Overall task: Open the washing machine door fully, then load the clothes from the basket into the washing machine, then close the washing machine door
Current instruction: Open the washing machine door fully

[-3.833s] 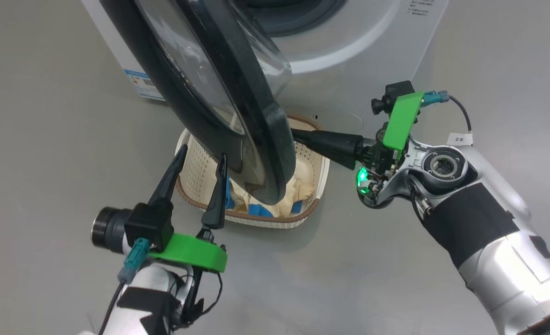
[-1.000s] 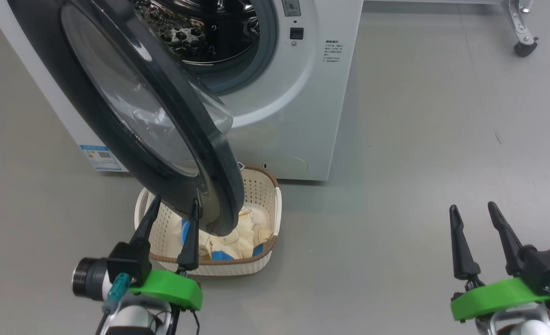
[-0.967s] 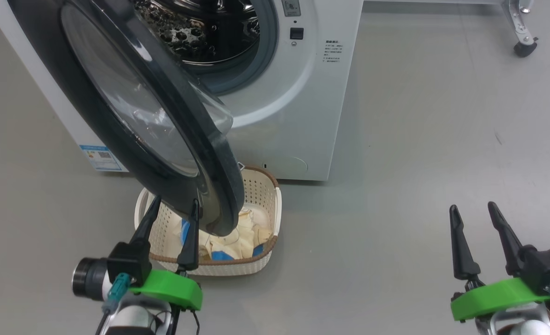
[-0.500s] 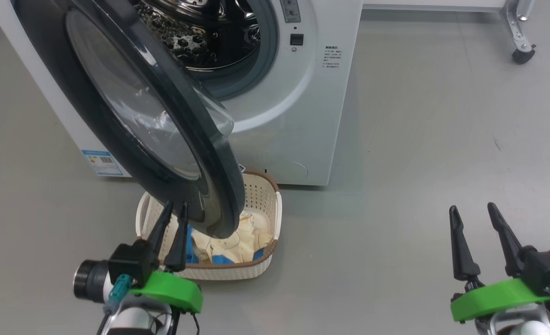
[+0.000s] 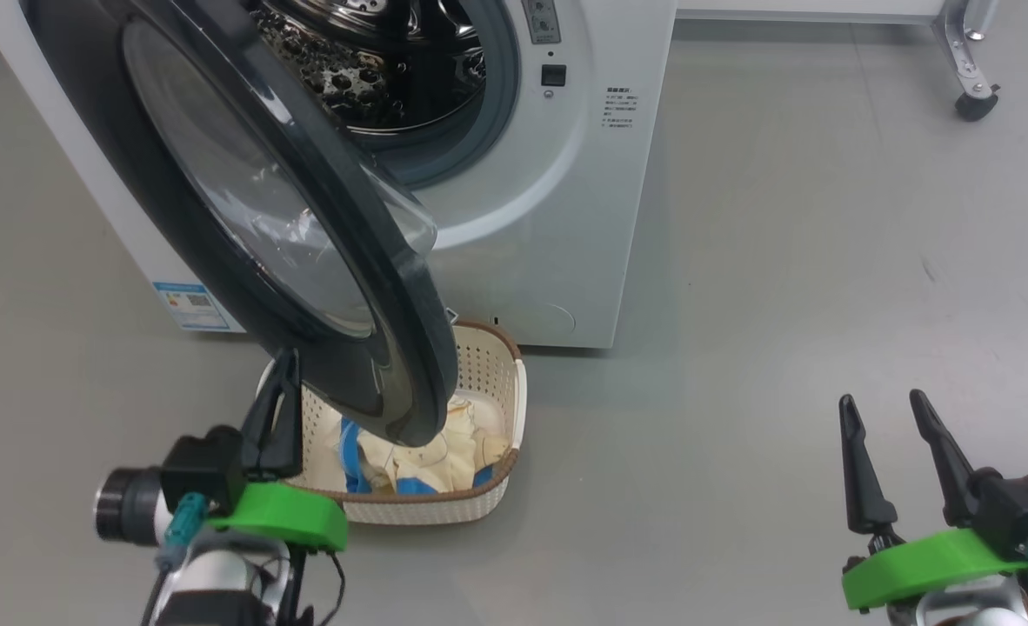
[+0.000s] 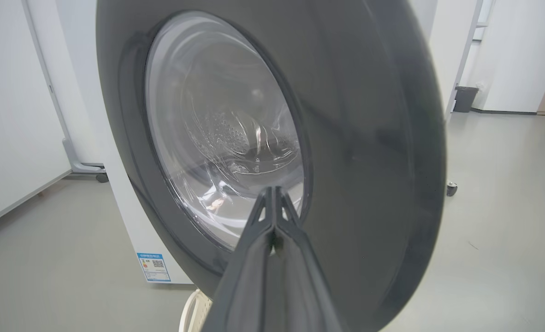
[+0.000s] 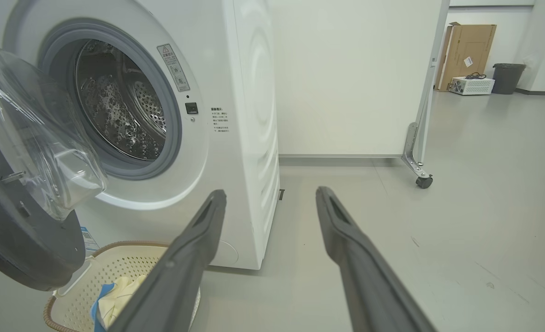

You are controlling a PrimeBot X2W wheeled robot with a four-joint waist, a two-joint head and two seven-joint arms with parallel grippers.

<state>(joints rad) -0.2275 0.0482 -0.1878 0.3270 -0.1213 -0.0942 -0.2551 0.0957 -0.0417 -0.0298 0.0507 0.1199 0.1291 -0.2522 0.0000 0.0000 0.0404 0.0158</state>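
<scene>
The washing machine [image 5: 557,217] stands at the top with its steel drum [image 5: 366,61] exposed. The washing machine door [image 5: 410,348] hangs part-way open, its black rim reaching out over the basket [image 5: 431,511] on the floor. The clothes [image 5: 418,456], cream fabric with blue trim, lie inside the basket. My left gripper [image 5: 287,359] is shut with nothing between its fingers, tips close to the door's outer face near its lower rim; whether they touch it is unclear. In the left wrist view the left gripper [image 6: 272,189] points at the door's glass [image 6: 226,129]. My right gripper [image 5: 881,402] stands open at the lower right, far from the machine.
A blue label sticker [image 5: 192,304] sits low on the washer's front. A wheeled frame's caster [image 5: 971,104] stands at the far right, beside a white panel [image 7: 346,78]. A cardboard box [image 7: 466,46] and a dark bin [image 7: 507,76] are far back. Grey floor [image 5: 784,304] lies open to the right.
My left gripper's fingers have closed together and the gripper has shifted left, off the basket's front toward the door's outer face. The right gripper has swung away to the right. Door, basket and clothes are unmoved.
</scene>
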